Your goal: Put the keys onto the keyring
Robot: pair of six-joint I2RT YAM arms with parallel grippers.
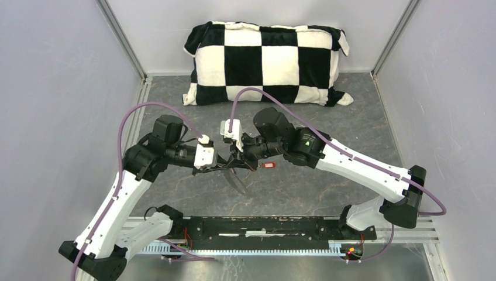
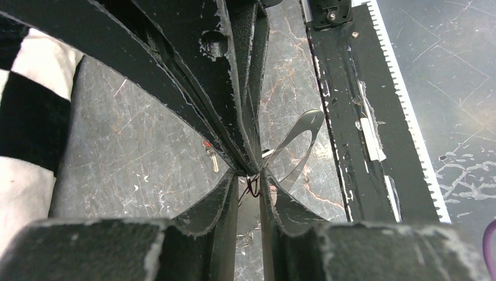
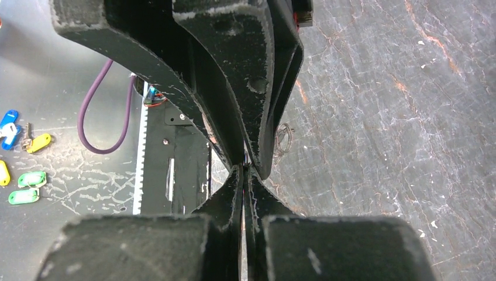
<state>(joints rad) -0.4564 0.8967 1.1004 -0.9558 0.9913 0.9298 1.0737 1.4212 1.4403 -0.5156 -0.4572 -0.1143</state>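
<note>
Above the middle of the desk (image 1: pixel 345 117) the right end effector (image 3: pixel 243 170), fingers pressed together, meets the left end effector (image 2: pixel 250 174), whose fingers stand narrowly apart around thin wire (image 2: pixel 252 187); whether they grip it I cannot tell. The keyring (image 3: pixel 283 139) shows just beside them; the red key (image 1: pixel 269 165) lies on the desk nearby

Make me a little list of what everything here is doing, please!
left pincer: nearly closed; thin wire between its fingers, grip unclear
right pincer: shut, tip to tip with the left pincer; what it pinches is hidden
large grey metal keyring loop: sticks out from where the pincers meet
small key with red plastic tag: lying on the dark grey stone-look table, apart from both pincers
black-and-white checked pillow: at the table's far edge
</note>
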